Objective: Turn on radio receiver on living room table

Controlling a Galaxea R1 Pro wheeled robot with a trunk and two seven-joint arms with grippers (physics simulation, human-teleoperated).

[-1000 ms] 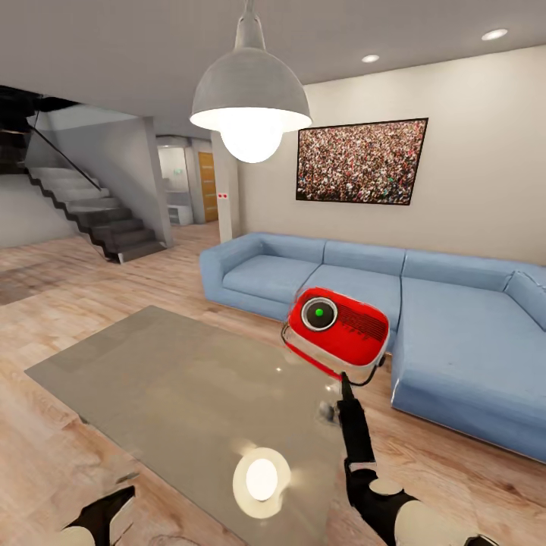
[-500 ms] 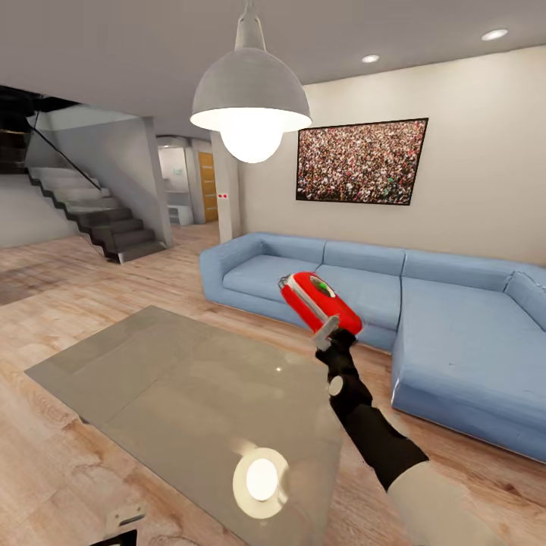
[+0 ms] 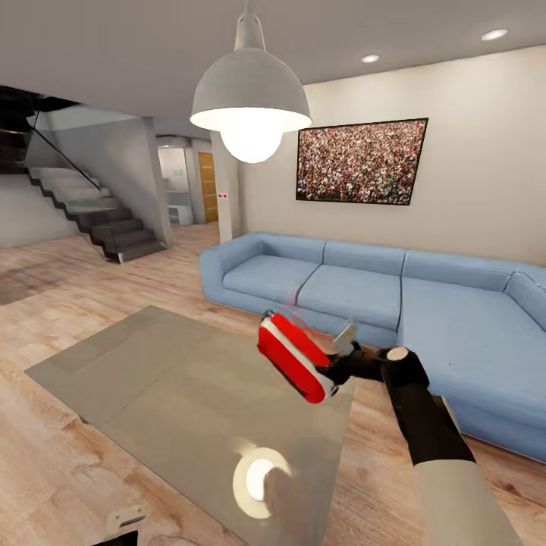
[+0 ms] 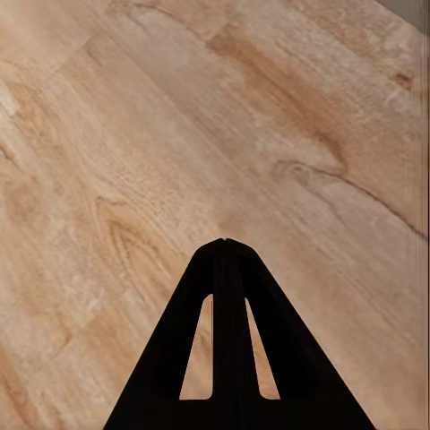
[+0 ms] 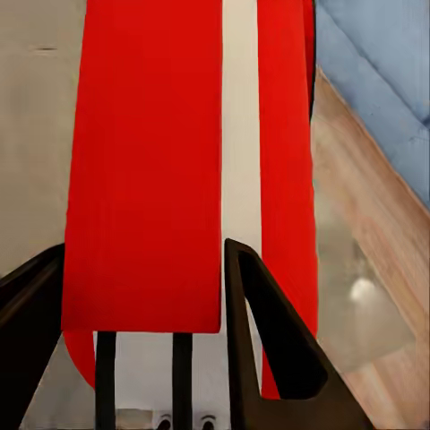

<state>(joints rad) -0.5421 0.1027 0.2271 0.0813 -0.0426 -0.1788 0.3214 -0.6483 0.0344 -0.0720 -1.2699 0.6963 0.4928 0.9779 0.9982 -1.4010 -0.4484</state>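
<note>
The red radio receiver [image 3: 294,361] hangs tilted in the air over the far right edge of the glossy grey table [image 3: 167,379], its narrow side toward the head camera and slightly blurred. My right gripper [image 3: 340,364] comes in from the right and is shut on it. In the right wrist view the red body with its white stripe [image 5: 152,134] sits between the two dark fingers [image 5: 269,331] of the right gripper [image 5: 143,251], above the table top [image 5: 31,107]. My left gripper [image 4: 226,244] is shut on nothing, low over the wood floor [image 4: 134,116].
A blue L-shaped sofa [image 3: 425,303] runs behind and right of the table. A white dome pendant lamp [image 3: 250,95] hangs over it, mirrored in the glass [image 3: 258,478]. The crowd picture [image 3: 362,161] is on the wall; stairs [image 3: 91,212] rise at far left.
The radio was held tilted in the air over the table's far right edge with my right gripper at its underside. The right arm then turned it, and has now swung it left and lower, turned edge-on.
</note>
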